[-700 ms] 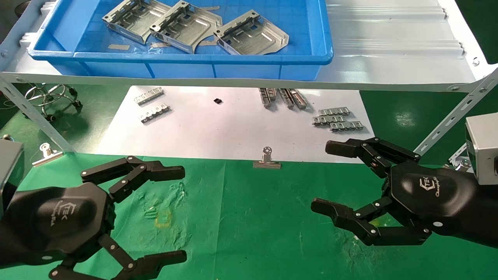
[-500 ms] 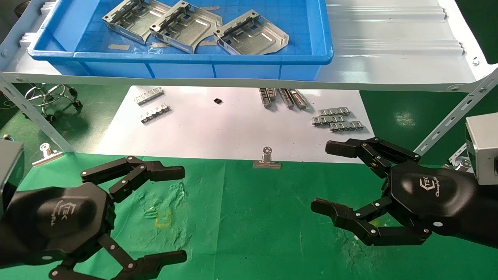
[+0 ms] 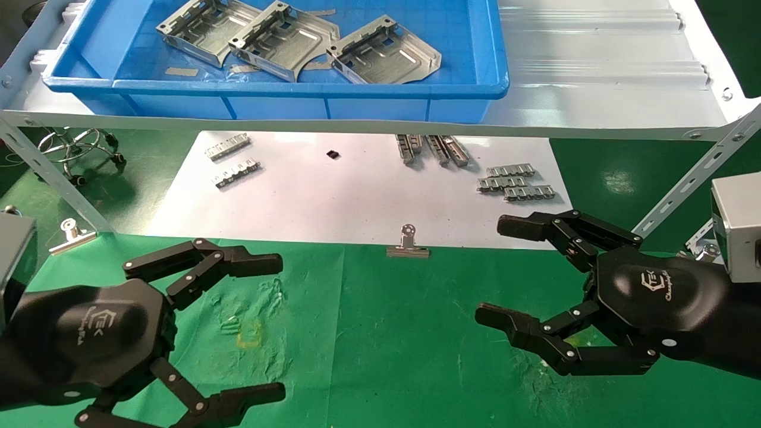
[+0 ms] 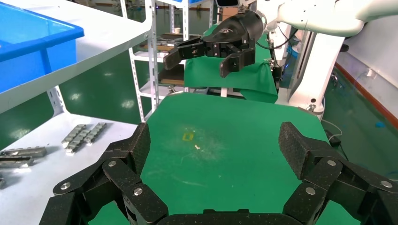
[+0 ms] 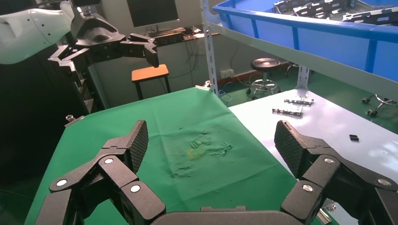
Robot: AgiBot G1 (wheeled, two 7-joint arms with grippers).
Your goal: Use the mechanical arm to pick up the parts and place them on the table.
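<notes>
Three silver sheet-metal parts [image 3: 285, 38] lie side by side in a blue bin [image 3: 279, 89] on the white shelf at the back, their dark edges also showing over the bin's rim [image 5: 300, 26]. Both grippers hover well above the green table [image 3: 380, 333], far from the parts. My left gripper [image 3: 279, 324] is at the near left, open and empty. Its own camera shows wide-spread fingers [image 4: 138, 145] over bare cloth. My right gripper [image 3: 490, 270] is at the near right, also open and empty, with fingers [image 5: 136, 140] apart over the wrinkled cloth.
The white metal shelf [image 3: 594, 77] overhangs the back of the table, with slanted braces [image 3: 689, 178] at both sides. Under it a white paper sheet [image 3: 333, 196] carries several small ridged metal strips [image 3: 514, 181]. Binder clips [image 3: 408, 245] sit at the paper's front edge.
</notes>
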